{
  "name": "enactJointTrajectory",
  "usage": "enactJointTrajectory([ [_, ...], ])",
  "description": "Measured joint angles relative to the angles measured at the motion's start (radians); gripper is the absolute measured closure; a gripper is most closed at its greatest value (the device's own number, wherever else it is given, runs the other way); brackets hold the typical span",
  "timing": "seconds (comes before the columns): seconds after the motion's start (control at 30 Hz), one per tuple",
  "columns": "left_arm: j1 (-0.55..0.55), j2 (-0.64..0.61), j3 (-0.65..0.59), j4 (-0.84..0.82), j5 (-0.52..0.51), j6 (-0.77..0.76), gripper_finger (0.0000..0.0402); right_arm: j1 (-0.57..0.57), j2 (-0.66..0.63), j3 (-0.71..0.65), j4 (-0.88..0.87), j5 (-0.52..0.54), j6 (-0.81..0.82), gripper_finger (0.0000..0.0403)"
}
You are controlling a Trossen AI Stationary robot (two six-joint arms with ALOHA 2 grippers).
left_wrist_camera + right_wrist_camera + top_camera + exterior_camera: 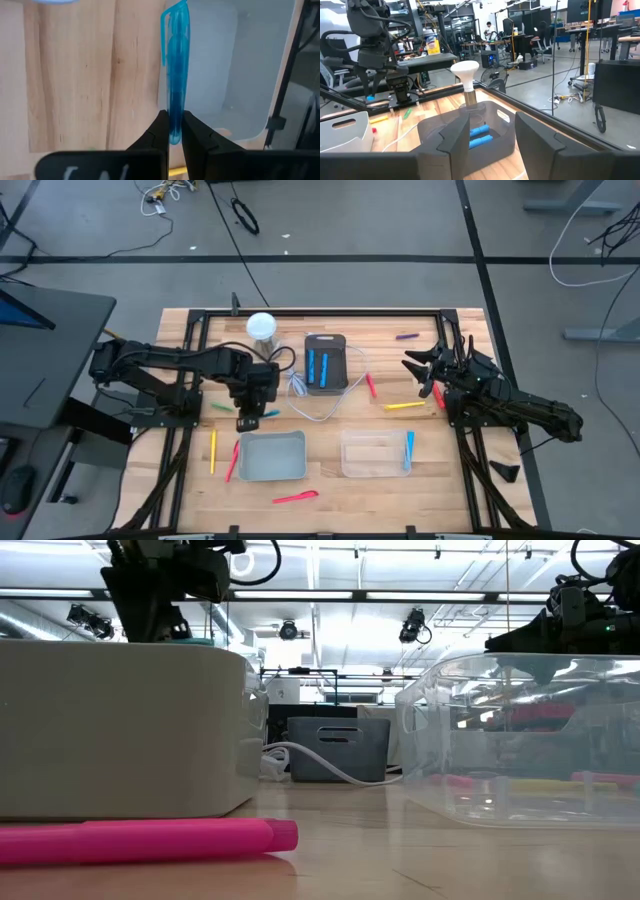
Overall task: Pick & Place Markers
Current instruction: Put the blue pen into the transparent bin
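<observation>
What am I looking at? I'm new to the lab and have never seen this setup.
Two robot arms work at a wooden table, sorting markers. One picture looks straight down, one looks level across the tabletop, and two come from cameras on the arms' wrists. The left end effector is shut on a blue marker, above the far edge of the grey bin. The right end effector waits open near the table's right side. A clear bin holds another blue marker. Loose markers lie about, such as a pink one and a yellow one. A dark tray holds two more blue ones.
</observation>
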Motion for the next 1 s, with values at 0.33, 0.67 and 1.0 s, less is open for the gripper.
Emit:
enactJointTrajectory([
  [0.33,-0.002,0.013,0.045,-0.047,-0.017,0.048,0.0373,0.000,0.000,0.000,0.000,0.000,0.000,0.0243],
  [0.67,-0.013,0.162,0.300,-0.191,-0.083,0.075,0.0373,0.000,0.000,0.000,0.000,0.000,0.000,0.0243],
  [1.0,-0.065,0.348,0.556,-0.258,-0.106,0.073,0.0373,0.000,0.000,0.000,0.000,0.000,0.000,0.0243],
])
